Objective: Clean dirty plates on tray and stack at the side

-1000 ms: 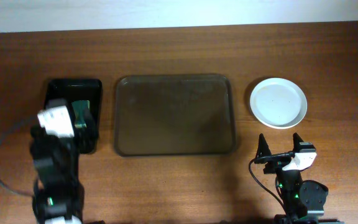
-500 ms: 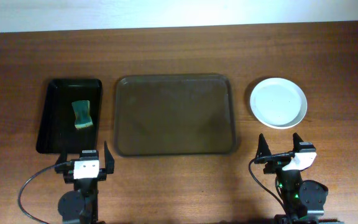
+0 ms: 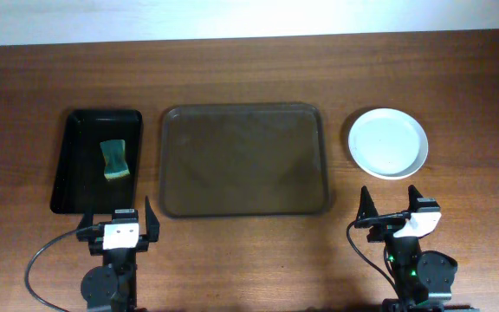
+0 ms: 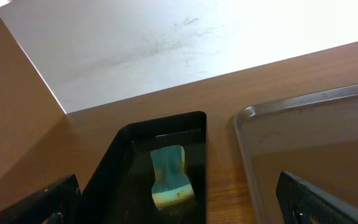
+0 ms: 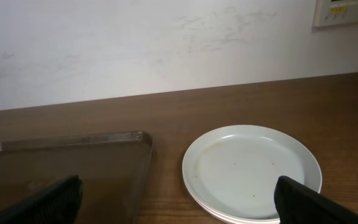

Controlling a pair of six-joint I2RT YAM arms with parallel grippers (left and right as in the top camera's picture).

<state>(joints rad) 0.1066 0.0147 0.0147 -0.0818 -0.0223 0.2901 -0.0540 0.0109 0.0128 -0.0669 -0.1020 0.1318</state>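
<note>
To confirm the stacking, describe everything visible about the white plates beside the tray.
The plates are round, white, shallow, stacked flat; the right wrist view shows layered rims at the near edge, count unclear. The top face carries a few tiny dark specks. The stack rests on the wooden table, right of the brown tray and apart from it; nothing else touches it.

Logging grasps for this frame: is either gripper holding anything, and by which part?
Nothing is held. The left gripper and right gripper are open and empty; the sponge lies in the black tray.
</note>
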